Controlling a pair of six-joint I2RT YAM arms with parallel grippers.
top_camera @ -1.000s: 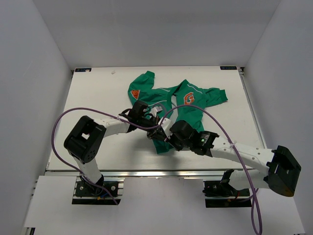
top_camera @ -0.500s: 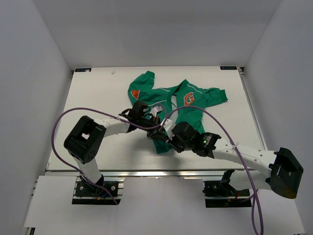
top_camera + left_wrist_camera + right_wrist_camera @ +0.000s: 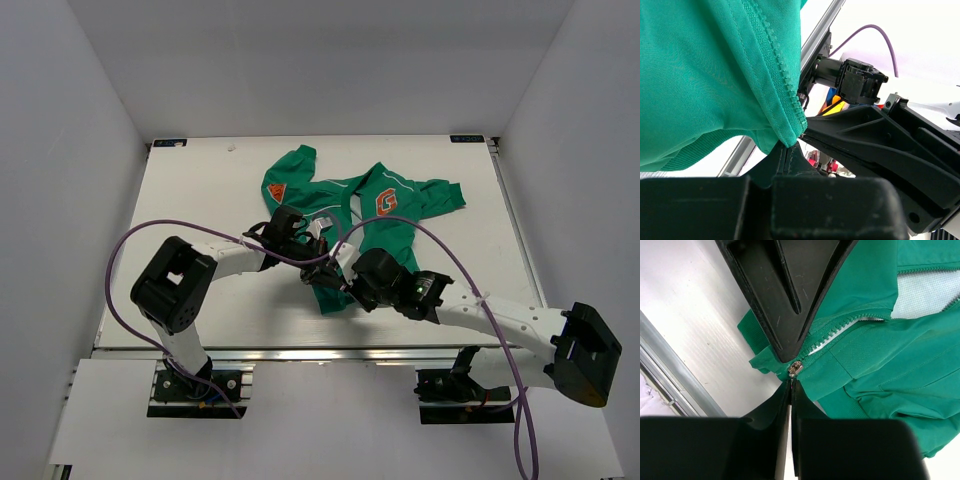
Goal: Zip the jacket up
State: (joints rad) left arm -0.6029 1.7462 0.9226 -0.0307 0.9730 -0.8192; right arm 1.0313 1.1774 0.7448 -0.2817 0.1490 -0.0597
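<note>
The right gripper (image 3: 791, 385) has just drawn its fingers together, and at the lower middle of the wrist view they look pinched on the tab of the zipper pull (image 3: 796, 368), though the tab itself is nearly hidden between them. I judge the grab is made, so the next job is to draw the pull along the teeth. The zipper is barely started, and pale lining still shows in the open front at the upper right. The left gripper (image 3: 787, 147) is clamped on the hem corner at the foot of the zipper, anchoring it. The jacket (image 3: 365, 215) lies at the centre of the table (image 3: 200, 200), sleeves towards the top of the overhead frame. Against a second ago, the right arm sits slightly further lower right, while the jacket and left arm are unchanged.
</note>
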